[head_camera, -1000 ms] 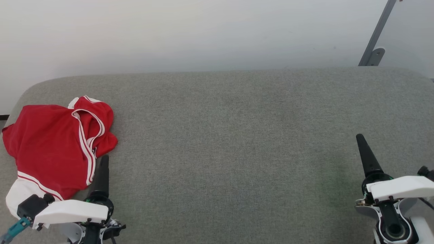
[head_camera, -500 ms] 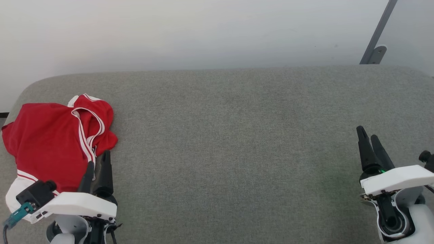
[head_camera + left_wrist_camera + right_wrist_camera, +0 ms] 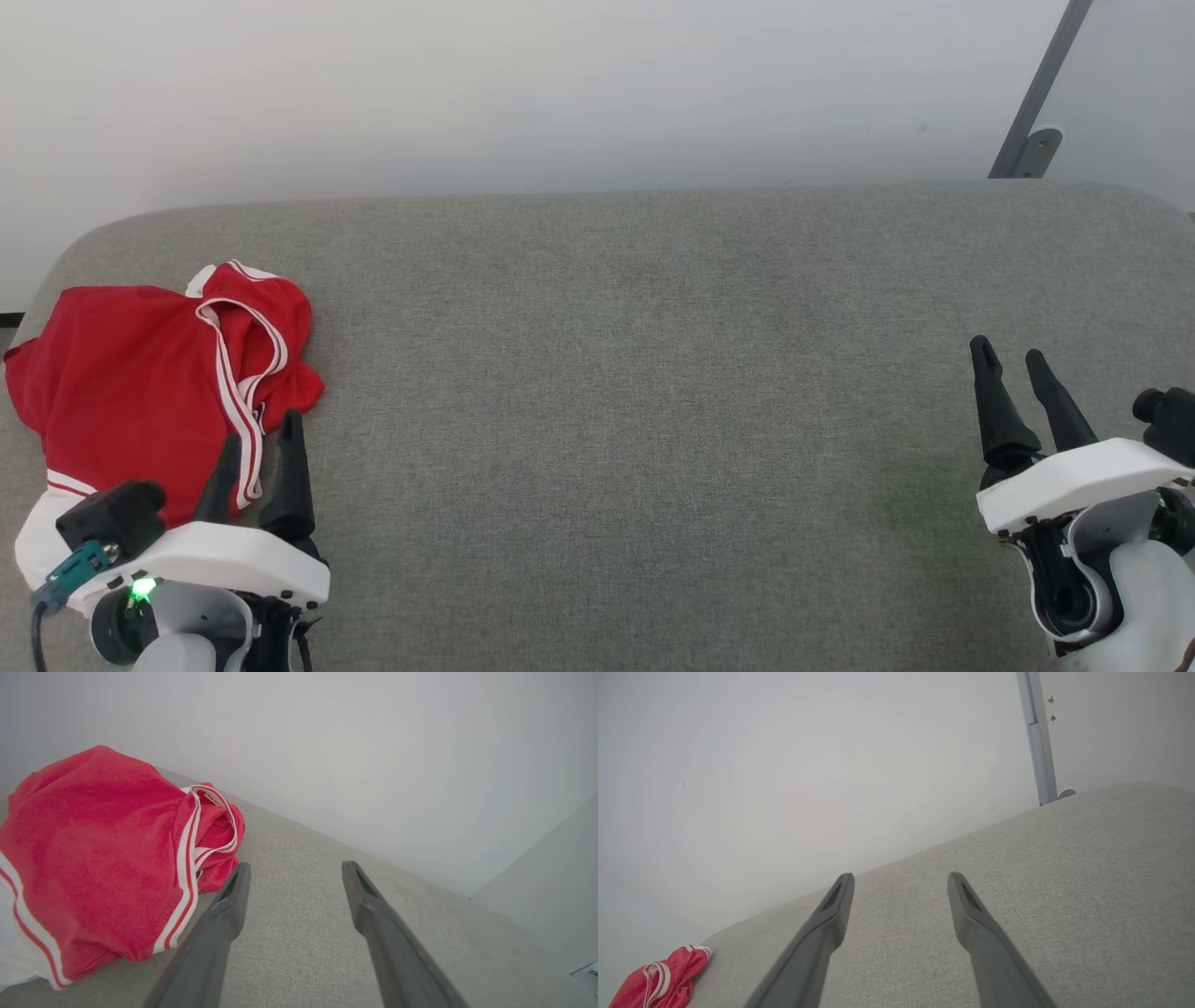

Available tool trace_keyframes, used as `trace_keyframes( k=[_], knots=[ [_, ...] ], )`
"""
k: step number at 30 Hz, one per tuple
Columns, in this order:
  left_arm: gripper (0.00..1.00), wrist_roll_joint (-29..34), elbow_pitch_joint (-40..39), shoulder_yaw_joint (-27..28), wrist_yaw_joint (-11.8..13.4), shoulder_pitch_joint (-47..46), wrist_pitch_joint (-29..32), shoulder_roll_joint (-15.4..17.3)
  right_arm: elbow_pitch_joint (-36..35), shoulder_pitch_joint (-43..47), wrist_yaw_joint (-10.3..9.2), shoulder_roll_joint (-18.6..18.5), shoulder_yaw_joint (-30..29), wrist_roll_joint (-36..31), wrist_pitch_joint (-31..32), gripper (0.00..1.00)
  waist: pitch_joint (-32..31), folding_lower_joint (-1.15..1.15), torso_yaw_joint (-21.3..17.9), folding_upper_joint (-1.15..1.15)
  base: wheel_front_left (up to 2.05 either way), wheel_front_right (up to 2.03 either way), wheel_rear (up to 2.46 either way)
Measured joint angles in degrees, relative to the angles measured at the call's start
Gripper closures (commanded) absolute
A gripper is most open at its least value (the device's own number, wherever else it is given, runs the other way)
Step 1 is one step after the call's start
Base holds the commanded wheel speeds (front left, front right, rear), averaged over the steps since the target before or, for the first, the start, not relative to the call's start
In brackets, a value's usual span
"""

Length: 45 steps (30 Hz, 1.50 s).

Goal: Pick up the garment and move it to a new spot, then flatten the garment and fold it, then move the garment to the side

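Lying crumpled at the left end of the grey fabric surface [image 3: 635,373], the garment [image 3: 149,392] sits just beside the left gripper [image 3: 261,427], whose jaws are spread wide and empty, probably poised to pinch the striped hem (nothing is lifted yet). The right gripper [image 3: 1006,350], equally spread and empty, hovers well apart. Behind stands a plain pale wall [image 3: 560,84] with a metal post [image 3: 1036,103]

Readable markings: none. I find no text, label, brand, number or sign on the garment [image 3: 131,392] or on the grey cushion [image 3: 653,420] under it. The garment carries plain white stripe trim only.
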Motion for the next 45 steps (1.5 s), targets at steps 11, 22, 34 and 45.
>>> trace_keyframes(
  k=[11, 22, 34, 45],
  knots=[
    [0.0, 6.62, -0.22, -1.25, 1.27, 0.15, -1.74, 1.03, 0.89, -1.03, 0.0, -0.94, 1.07, -6.93, -1.72, 0.0, -0.42, 0.0, -0.06, 0.0, 0.0, 0.0, 0.0],
    [0.0, 12.25, -0.14, -1.67, 1.76, 0.37, -3.49, 1.88, 2.44, -1.64, 0.0, -1.92, 1.98, -12.25, -3.26, 0.0, -0.59, 0.0, 0.13, 0.0, 0.0, 0.0, 0.0],
    [0.0, 16.08, 0.57, -0.88, 0.91, 0.37, -4.8, 1.85, 2.71, -2.85, 0.01, -3.04, 2.11, -16.99, -4.81, 0.0, -0.7, 0.0, 0.09, 0.0, 0.0, 0.0, 0.0],
    [0.0, 20.54, 1.71, 0.0, -0.02, 0.29, -6.09, 1.77, 3.52, -3.73, 0.01, -4.09, 2.44, -21.03, -6.1, 0.0, -0.46, 0.0, 0.07, 0.0, 0.0, 0.0, 0.0]
  ],
)
